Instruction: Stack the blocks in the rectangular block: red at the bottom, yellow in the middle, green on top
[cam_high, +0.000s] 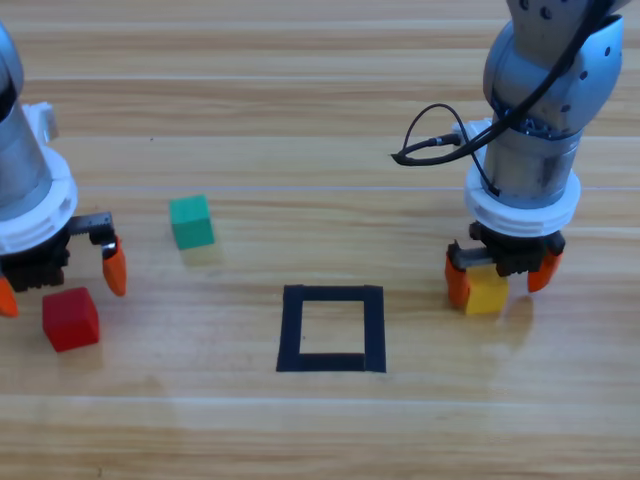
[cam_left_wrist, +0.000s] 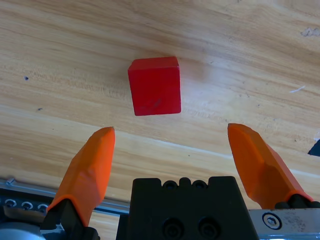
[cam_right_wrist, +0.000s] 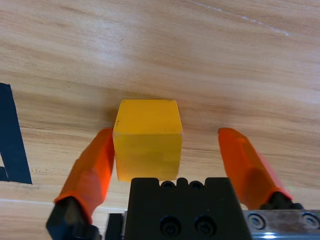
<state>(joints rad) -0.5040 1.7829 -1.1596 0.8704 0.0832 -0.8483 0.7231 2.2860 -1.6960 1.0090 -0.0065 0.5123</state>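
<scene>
The red cube (cam_high: 70, 318) lies at the table's left, just in front of my left gripper (cam_high: 60, 283), which is open. In the left wrist view the red cube (cam_left_wrist: 155, 86) sits beyond the tips of the left gripper (cam_left_wrist: 171, 131), not between them. On the right, the yellow cube (cam_high: 486, 292) rests on the wood between the spread jaws of my right gripper (cam_high: 500, 278). The right wrist view shows the yellow cube (cam_right_wrist: 148, 137) touching one jaw of the right gripper (cam_right_wrist: 166, 132), with a gap to the other. The green cube (cam_high: 191, 221) stands alone. Nothing lies inside the black tape rectangle (cam_high: 292, 328).
A black cable (cam_high: 430, 145) loops out from the right arm above the table. One edge of the tape outline (cam_right_wrist: 10, 135) shows at the left of the right wrist view. Bare wood lies between the cubes and the outline.
</scene>
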